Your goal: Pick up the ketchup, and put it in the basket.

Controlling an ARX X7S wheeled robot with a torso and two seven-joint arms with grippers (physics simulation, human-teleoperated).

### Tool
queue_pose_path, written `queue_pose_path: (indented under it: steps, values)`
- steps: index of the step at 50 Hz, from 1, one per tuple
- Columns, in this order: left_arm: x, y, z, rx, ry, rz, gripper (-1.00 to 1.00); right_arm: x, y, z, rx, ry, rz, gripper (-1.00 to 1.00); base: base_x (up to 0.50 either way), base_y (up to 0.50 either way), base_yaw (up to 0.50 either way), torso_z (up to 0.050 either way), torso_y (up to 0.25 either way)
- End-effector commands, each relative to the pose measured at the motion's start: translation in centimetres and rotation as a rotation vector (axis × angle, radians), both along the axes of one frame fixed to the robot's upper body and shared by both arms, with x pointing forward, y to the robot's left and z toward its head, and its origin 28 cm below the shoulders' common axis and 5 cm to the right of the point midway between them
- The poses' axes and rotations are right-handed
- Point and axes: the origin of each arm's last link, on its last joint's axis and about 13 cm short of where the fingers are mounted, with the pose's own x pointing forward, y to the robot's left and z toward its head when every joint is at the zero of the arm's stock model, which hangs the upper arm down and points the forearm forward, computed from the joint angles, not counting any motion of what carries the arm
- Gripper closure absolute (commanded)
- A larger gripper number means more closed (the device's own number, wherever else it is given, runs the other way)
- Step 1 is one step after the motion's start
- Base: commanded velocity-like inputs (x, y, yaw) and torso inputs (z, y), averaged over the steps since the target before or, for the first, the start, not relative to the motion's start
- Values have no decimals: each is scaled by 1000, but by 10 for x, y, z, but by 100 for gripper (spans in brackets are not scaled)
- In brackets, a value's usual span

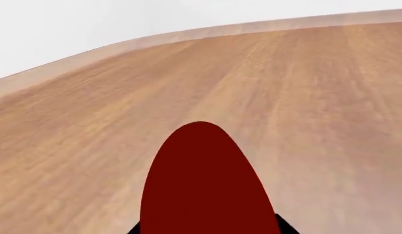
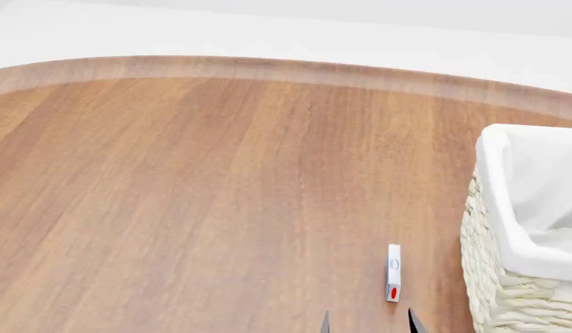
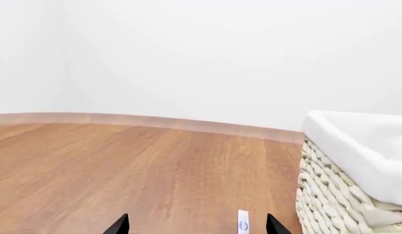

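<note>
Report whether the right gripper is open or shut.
Open. The right gripper has its two dark fingers wide apart in its wrist view and in the head view, clamping nothing.

The table [image 2: 194, 180] is warm, matt wood with fine streaked grain. Beside it, the basket [image 2: 494, 291] is rough cream wicker, lined with smooth white cloth [image 2: 536, 187], seemingly soft.
</note>
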Motion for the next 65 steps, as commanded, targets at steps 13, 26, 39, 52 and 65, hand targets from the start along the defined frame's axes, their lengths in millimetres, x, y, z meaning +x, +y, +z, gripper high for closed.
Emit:
queue_pose_path:
  steps: [13, 26, 39, 52, 65]
  values:
    - [57, -10, 70, -20, -69, -88, 100, 0, 1, 1, 4, -15, 8, -100, 0, 0, 0, 0, 0]
    - [136, -36, 133, -92, -136, -403, 100, 1, 0, 1, 8, -13, 6, -100, 0, 0, 0, 0, 0]
    - [199, -53, 187, -94, -188, -617, 100, 2, -1, 0, 9, -9, 7, -100, 0, 0, 0, 0, 1]
    - [263, -76, 215, -184, -72, -962, 100, 2, -3, 2, 15, -10, 6, -100, 0, 0, 0, 0, 0]
    - [310, -87, 231, -183, 13, -1180, 100, 7, -2, 7, 39, 11, 36, -100, 0, 0, 0, 0, 1]
